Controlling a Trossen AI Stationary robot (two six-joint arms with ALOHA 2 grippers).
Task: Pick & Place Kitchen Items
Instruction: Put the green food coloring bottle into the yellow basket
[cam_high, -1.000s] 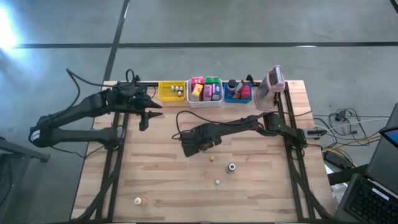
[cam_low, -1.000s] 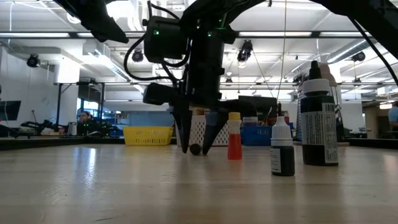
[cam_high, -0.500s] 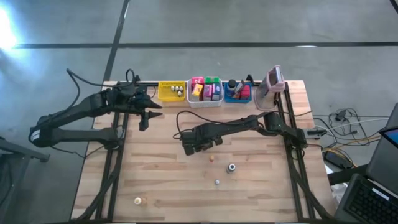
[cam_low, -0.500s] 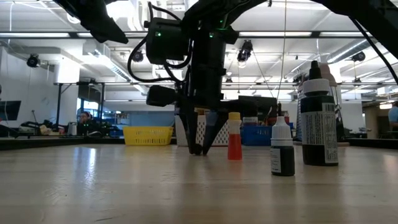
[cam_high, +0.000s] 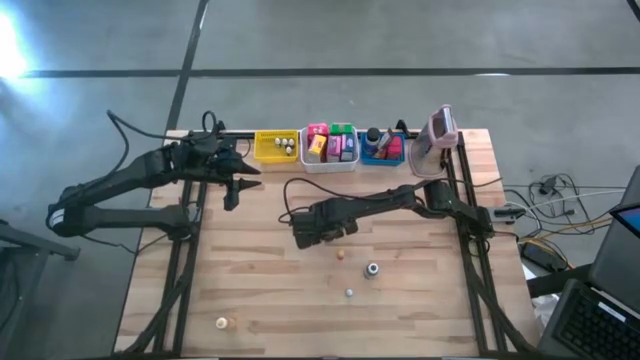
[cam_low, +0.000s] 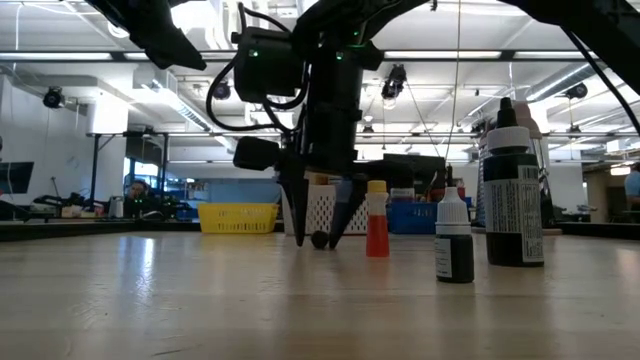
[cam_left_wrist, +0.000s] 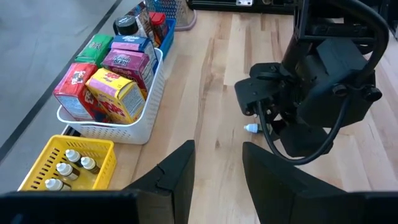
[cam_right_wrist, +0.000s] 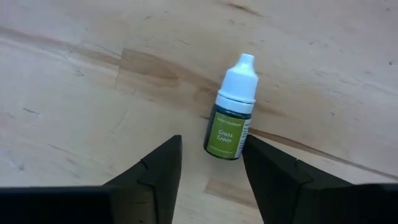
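A small dropper bottle (cam_right_wrist: 229, 121), dark with a green label and a white cap, lies on its side on the wood near the table's middle. My right gripper (cam_right_wrist: 212, 144) points down over it and is open, with one finger on each side of the bottle's base end and no touch showing. In the low view the bottle's dark round end (cam_low: 320, 240) sits between the right gripper's (cam_low: 318, 232) fingertips. My left gripper (cam_high: 240, 186) waits open above the far left of the table, near the yellow bin (cam_high: 275, 146).
A red-orange bottle (cam_low: 376, 225), a small white-capped bottle (cam_low: 454, 240) and a larger dark bottle (cam_low: 514, 190) stand right of the right gripper. Another small piece (cam_high: 222, 322) sits near the near-left corner. White bin (cam_high: 330, 160), blue bin (cam_high: 381, 155) and pink-grey device (cam_high: 437, 135) line the far edge.
In the low view my right gripper's fingertips have stayed apart, with the bottle's end showing between them on the table. The bottle has shifted slightly to the right.
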